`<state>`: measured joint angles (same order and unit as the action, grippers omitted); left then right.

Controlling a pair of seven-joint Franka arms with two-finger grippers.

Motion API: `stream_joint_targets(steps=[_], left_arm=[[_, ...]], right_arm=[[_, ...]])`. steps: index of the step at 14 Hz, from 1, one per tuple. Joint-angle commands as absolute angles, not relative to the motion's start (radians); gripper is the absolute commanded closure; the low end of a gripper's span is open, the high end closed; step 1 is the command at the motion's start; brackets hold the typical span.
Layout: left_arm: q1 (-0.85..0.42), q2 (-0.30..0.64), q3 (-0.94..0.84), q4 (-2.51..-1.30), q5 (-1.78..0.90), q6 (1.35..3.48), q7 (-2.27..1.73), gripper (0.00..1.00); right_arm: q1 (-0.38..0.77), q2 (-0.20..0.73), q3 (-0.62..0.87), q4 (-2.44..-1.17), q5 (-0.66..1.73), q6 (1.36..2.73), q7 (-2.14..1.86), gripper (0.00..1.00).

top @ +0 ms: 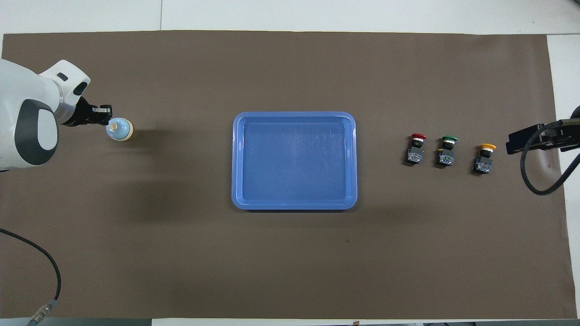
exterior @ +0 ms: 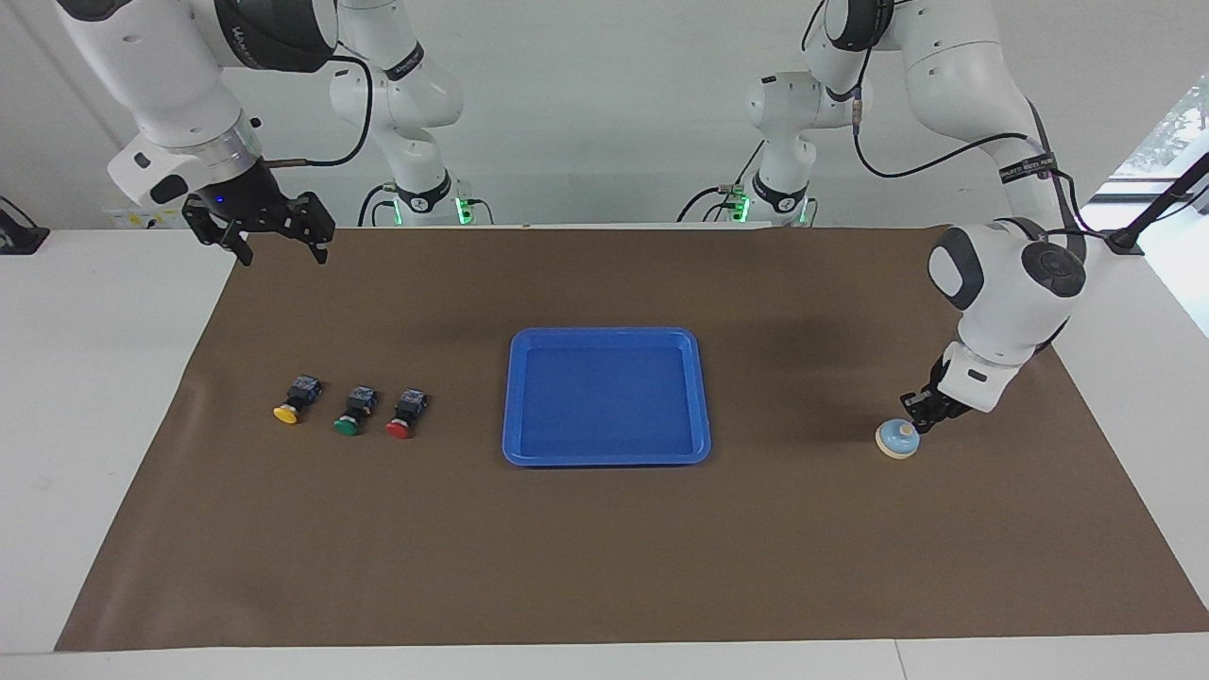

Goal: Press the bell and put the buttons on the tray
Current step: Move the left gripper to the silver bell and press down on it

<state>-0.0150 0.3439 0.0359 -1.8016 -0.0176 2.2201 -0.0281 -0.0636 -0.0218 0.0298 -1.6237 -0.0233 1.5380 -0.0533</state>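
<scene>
Hovering: left end effector [exterior: 918, 421] closed, just over bell [exterior: 896, 440].

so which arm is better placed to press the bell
Left. The left gripper, shut, is right at the bell, at that arm's end of the table. The right gripper waits open at the opposite end, past the buttons and tray.

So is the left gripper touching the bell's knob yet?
Cannot tell. In the facing view the shut left gripper meets the bell at its knob, with no gap or contact plainly visible.
</scene>
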Motion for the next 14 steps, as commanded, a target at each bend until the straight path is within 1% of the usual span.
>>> stream_joint_targets(steps=[1,6,10,12,14], left_arm=[[-0.023,0.341,0.044,-1.809,-0.012,2.217,-0.041,1.00],[-0.025,0.344,0.043,-1.833,-0.012,2.220,-0.052,1.00],[-0.032,0.344,0.043,-1.907,-0.012,2.308,-0.081,1.00],[-0.032,0.344,0.043,-1.911,-0.012,2.316,-0.080,1.00],[-0.022,0.347,0.043,-1.884,-0.012,2.287,-0.075,1.00]], right_arm=[[-0.061,-0.028,0.026,-1.631,-0.031,1.537,-0.063,0.00],[-0.061,-0.028,0.026,-1.631,-0.031,1.537,-0.063,0.00],[-0.061,-0.028,0.026,-1.631,-0.031,1.537,-0.063,0.00],[-0.063,-0.028,0.026,-1.631,-0.031,1.537,-0.063,0.00],[-0.061,-0.028,0.026,-1.631,-0.031,1.537,-0.063,0.00]])
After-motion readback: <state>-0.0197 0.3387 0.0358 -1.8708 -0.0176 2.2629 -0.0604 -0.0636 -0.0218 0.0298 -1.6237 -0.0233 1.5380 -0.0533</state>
